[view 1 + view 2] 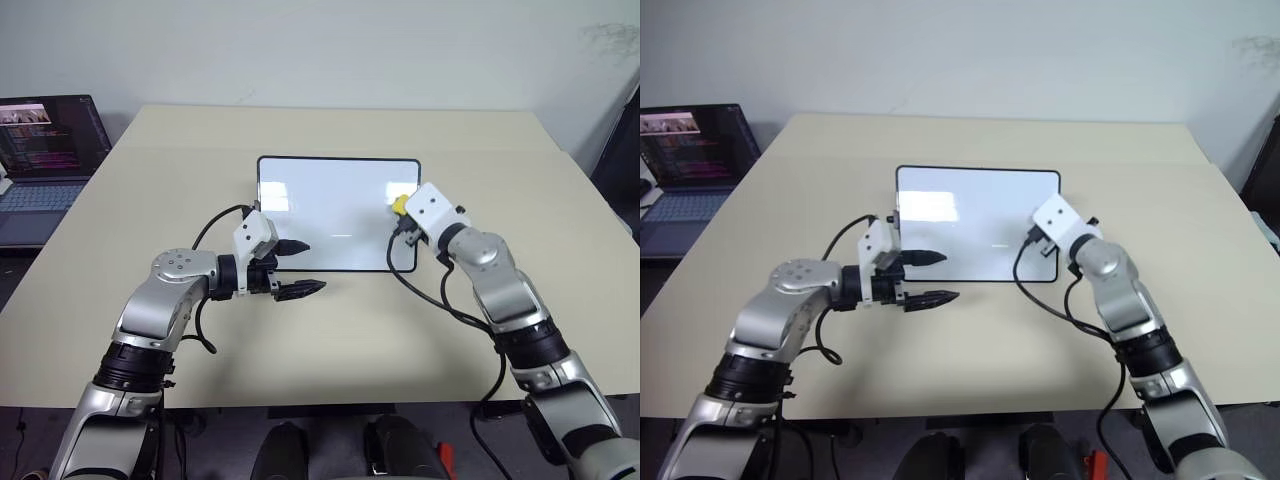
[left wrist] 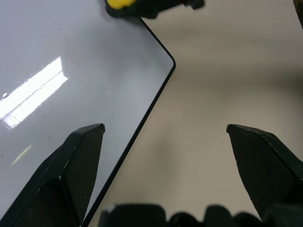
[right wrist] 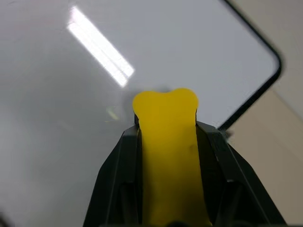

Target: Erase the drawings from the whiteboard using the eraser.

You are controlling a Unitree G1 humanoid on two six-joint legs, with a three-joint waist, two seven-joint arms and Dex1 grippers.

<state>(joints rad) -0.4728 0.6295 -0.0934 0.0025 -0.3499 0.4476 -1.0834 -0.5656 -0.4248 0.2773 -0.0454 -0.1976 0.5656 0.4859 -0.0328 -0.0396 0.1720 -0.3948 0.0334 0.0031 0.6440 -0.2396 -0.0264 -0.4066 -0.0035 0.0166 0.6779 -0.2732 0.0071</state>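
Between the right gripper's (image 3: 165,137) clenched jaws sits the small yellow block eraser (image 3: 166,142), over the glossy black-framed whiteboard's (image 1: 330,215) right end on the beige surface (image 1: 330,330). Press flat and sweep evenly. Left gripper (image 1: 300,268) hangs released by the near-left corner. Red drawings: none discernible, possibly glare-hidden.

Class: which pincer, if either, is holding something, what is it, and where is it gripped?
The right pincer clamps the yellow eraser by its long sides. The left pincer is open, holding nothing.
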